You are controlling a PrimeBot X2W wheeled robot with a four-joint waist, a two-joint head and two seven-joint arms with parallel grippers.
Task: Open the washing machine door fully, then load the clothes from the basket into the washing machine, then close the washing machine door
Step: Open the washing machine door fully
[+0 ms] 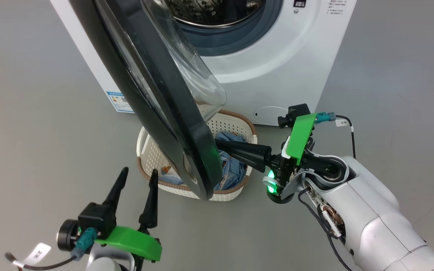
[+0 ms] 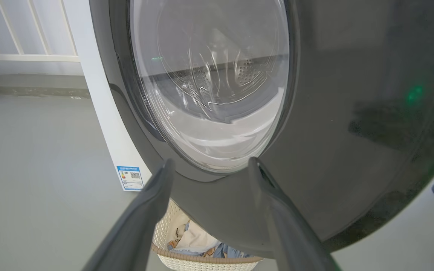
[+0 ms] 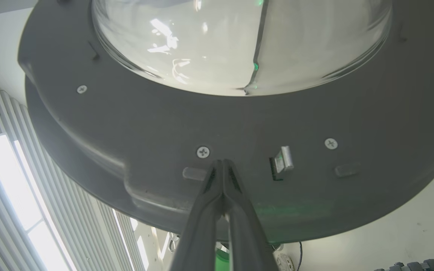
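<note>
Right gripper [image 3: 221, 165] closed, tips at the washing machine door [image 1: 175, 124] inner face; left gripper [image 1: 139, 171] open, empty.

I seem to be driving in a test room or lab, not a home. The washing machine [image 1: 277, 75] stands alone on a bare grey floor [image 1: 32, 113] with a laundry basket [image 1: 236, 124] in front. There is a plain white wall [image 3: 409, 226], and slatted panelling [image 3: 70, 210] with a long lit strip [image 3: 9, 188].
</note>
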